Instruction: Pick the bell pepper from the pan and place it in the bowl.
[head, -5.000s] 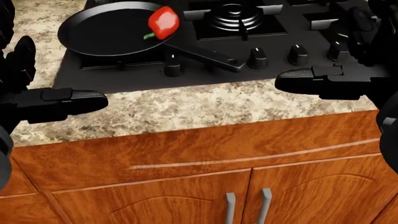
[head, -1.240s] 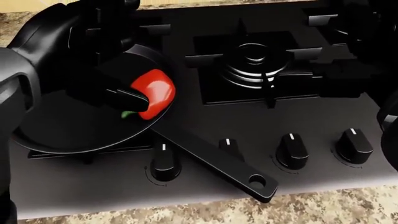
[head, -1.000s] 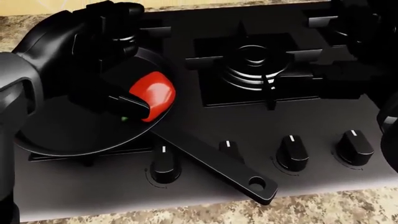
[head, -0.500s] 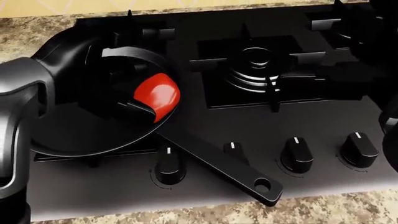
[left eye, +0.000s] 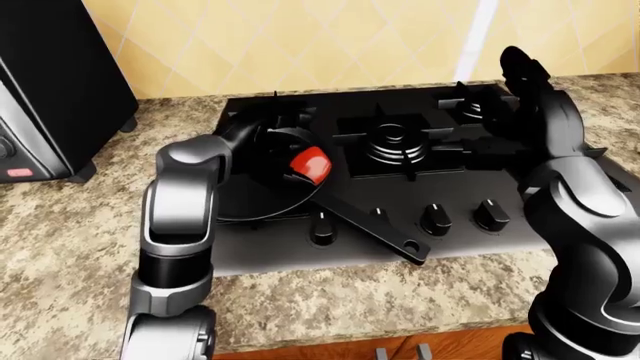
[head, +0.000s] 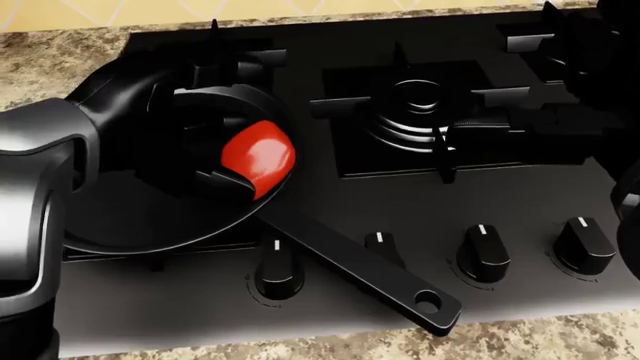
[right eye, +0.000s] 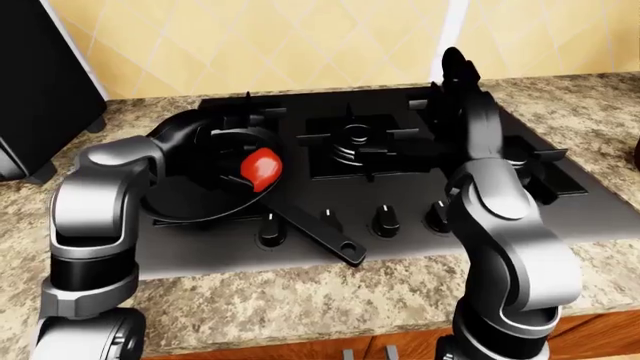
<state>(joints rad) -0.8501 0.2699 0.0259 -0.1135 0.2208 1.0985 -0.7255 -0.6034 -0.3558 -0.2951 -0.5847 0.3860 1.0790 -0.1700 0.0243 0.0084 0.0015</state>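
Observation:
The red bell pepper (head: 262, 154) lies at the right rim of the black pan (head: 130, 217) on the stove's left burner. My left hand (head: 226, 169) reaches over the pan from the left. Its dark fingers (head: 228, 180) wrap round the pepper's left and lower side and hide the green stem. My right hand (right eye: 456, 66) is raised above the right half of the stove, fingers stretched out and empty. No bowl shows in any view.
The pan's handle (head: 372, 276) points to the lower right over the row of knobs (head: 484, 253). A centre burner (head: 420, 105) sits right of the pan. A black oven-like appliance (left eye: 50, 82) stands on the granite counter (left eye: 60, 247) at the left.
The camera has moved a little, shifting the stove in the picture. My left hand's fingers have closed further round the pepper, and its green stem no longer shows. The pepper stays at the pan's right rim.

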